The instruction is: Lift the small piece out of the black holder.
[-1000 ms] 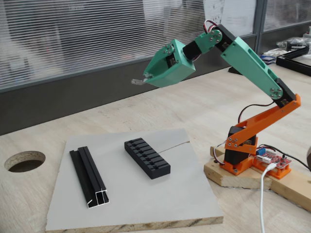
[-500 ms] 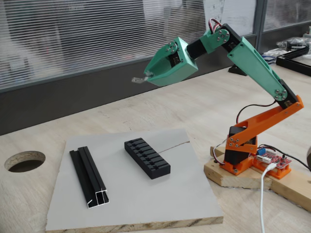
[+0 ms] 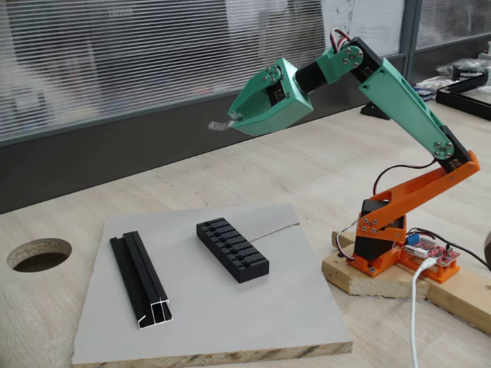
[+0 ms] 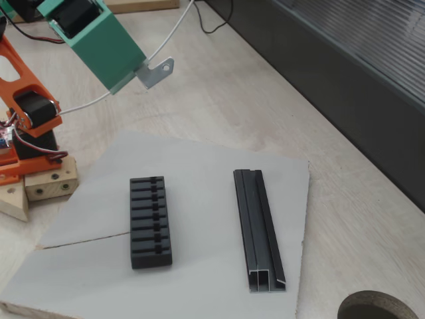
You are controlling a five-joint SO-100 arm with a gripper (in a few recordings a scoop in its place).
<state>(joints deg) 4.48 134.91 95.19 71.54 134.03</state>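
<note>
- Over the last second the arm rose a little and drew back slightly toward its base; in the last half second it has barely moved, so the lift looks finished or paused.
- The tool [image 3: 230, 121] hangs high in the air, well above the board [image 3: 291, 322], narrowed onto the piece [image 4: 157, 71], a silvery flat tab with a small hole that sticks out from its tip.
- The piece is carried well clear of the holder [image 3: 232, 249]; I judge the task's lift as good as done, with only a steady hold or a set-down left.
- The holder lies near the middle of the board, its slots running crosswise. Whether any slot has a tab in it I cannot tell from either fixed view.
- A rail [image 4: 258, 229] lies beside the holder, apart from it, with its cut end close to the board's near edge in the view from the arm's side.
- The board rests on the desk [image 3: 322, 165], and one edge comes close to the wooden block under the arm's orange base [image 3: 383, 238].
- Open room: the air round the tool is free on all sides, and the desk beyond the board's far edge is bare.
- Edges to mind: a round hole [image 3: 38, 254] in the desk sits off one board corner, near the rail's side, and a white cable [image 3: 415, 322] trails by the base.
</note>
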